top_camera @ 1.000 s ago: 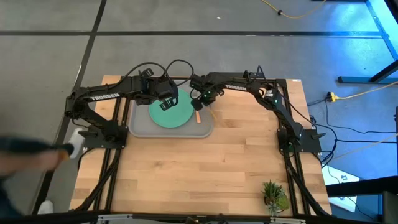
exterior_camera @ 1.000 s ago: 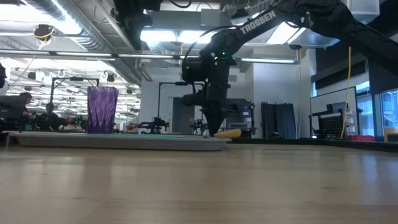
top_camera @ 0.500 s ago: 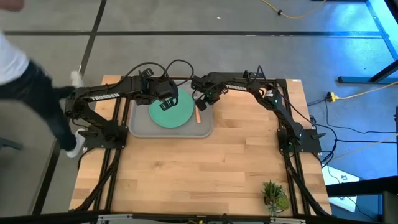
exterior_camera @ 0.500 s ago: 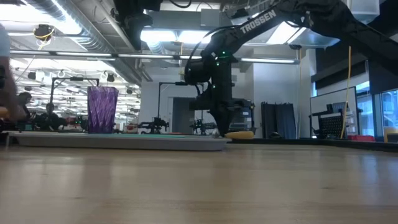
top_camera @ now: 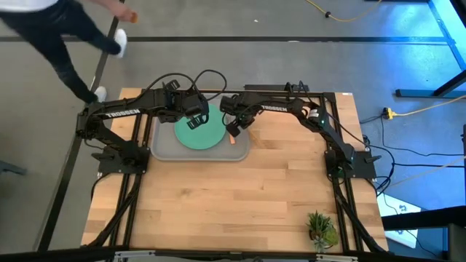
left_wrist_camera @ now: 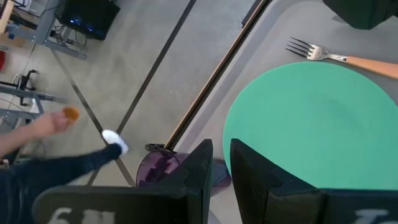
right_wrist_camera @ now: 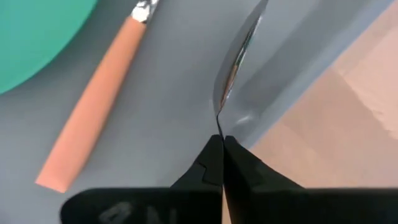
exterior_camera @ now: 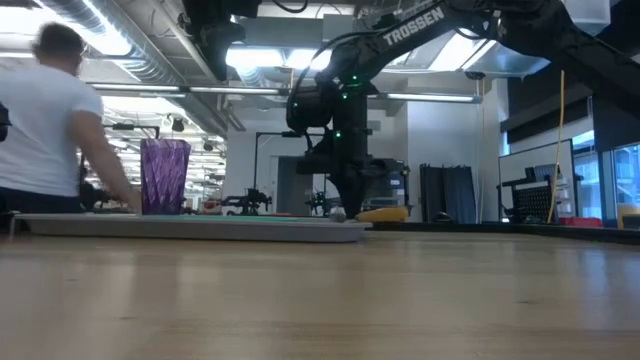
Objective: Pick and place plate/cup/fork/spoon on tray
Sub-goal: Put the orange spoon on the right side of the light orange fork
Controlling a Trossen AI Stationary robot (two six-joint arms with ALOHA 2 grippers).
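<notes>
The grey tray holds the teal plate, and the purple cup stands on the tray at its far left. The fork lies flat on the tray to the right of the plate. My right gripper points down over the tray's right edge, shut on the spoon. My left gripper hangs high above the cup, open by a narrow gap with nothing between its fingers. My right gripper pinches the spoon's thin neck, just behind the silver bowl, between its two fingertips from above. The bowl is turned on edge. The orange handle sticks out roughly level past the tray's right end. I cannot tell whether the spoon touches the tray.
A small potted plant stands at the table's near right corner. A person moves on the floor beyond the table's far left corner. Bare wood lies between the tray and the near edge.
My right gripper has shifted a little toward the table's left, over the tray's right edge. It has turned slightly about its wrist and stays shut on the spoon. The person has walked from the table's left side to its far left corner.
</notes>
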